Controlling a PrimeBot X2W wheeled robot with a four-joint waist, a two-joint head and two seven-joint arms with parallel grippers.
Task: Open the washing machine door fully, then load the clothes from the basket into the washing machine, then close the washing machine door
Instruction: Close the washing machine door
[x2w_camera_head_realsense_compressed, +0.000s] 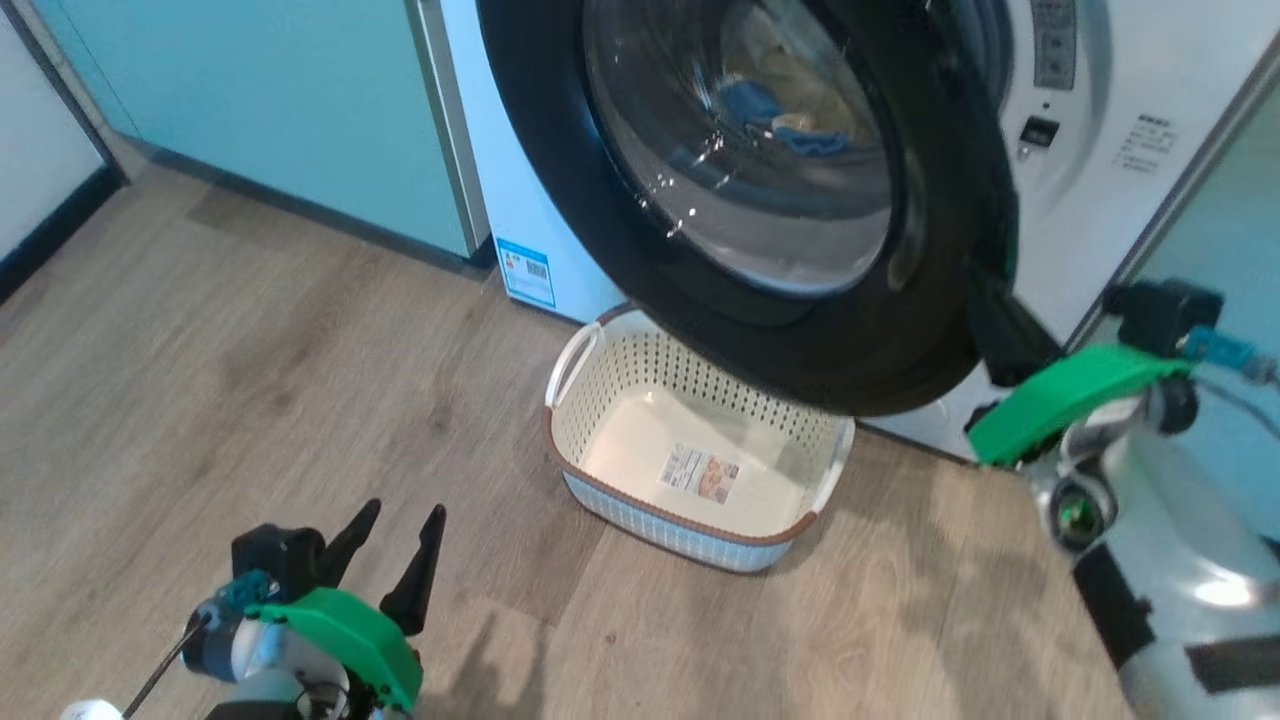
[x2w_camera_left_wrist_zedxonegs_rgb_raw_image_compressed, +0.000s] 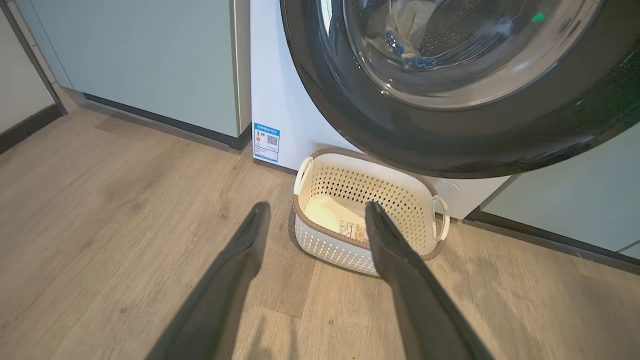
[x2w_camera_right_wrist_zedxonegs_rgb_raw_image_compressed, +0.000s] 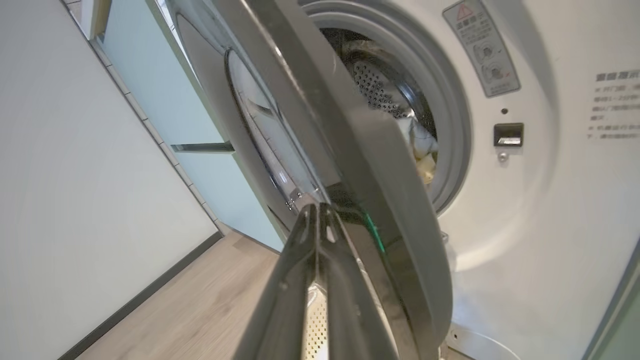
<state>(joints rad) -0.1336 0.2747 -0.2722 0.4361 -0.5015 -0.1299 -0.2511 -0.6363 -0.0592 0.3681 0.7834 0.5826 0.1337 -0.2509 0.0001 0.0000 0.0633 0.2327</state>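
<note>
Wood-plank floor (x2w_camera_head_realsense_compressed: 200, 350) runs to pale green cabinets (x2w_camera_head_realsense_compressed: 300, 100), basket (x2w_camera_head_realsense_compressed: 640, 370) sits beneath the ajar door (x2w_camera_head_realsense_compressed: 600, 200), left gripper (x2w_camera_head_realsense_compressed: 405, 510) splayed wide holding nothing, right gripper (x2w_camera_right_wrist_zedxonegs_rgb_raw_image_compressed: 320, 210) pinched shut by the door's edge.

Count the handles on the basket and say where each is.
2. One white handle on the basket's left end in the left wrist view, the other on its right end, below the washing machine door. None hidden.

1. Left tool (x2w_camera_head_realsense_compressed: 405, 508): two long, tapering black fingers on a black block.
2. Left green cover (x2w_camera_head_realsense_compressed: 340, 625), glossy, with a teal connector (x2w_camera_head_realsense_compressed: 240, 588) and a thin black cable (x2w_camera_head_realsense_compressed: 165, 665).
3. Right green cover (x2w_camera_head_realsense_compressed: 1075, 395); the right forearm (x2w_camera_head_realsense_compressed: 1190, 570) is glossy silver-white with black bands.
4. Right tool (x2w_camera_right_wrist_zedxonegs_rgb_raw_image_compressed: 320, 220): dark grey fingers, small oval slots near the tips.
</note>
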